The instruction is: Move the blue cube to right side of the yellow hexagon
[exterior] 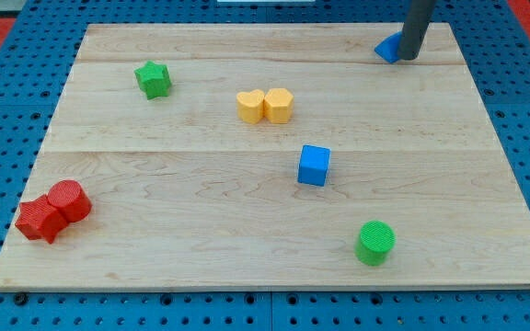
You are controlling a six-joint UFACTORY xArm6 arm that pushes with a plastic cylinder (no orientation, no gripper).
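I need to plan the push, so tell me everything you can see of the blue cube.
The blue cube is a small, plain, matte block, upright and slightly turned, near the board's middle. It sits alone on the wood, touching nothing, below and to the view's right of the yellow hexagon. My tip is far off, at the view's top right.

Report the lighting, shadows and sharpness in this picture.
Camera view: even, soft light on the wooden board, no glare; faint short shadows under the blue cube and green cylinder; yellow hexagon crisp; only the rod above my tip looks slightly soft.
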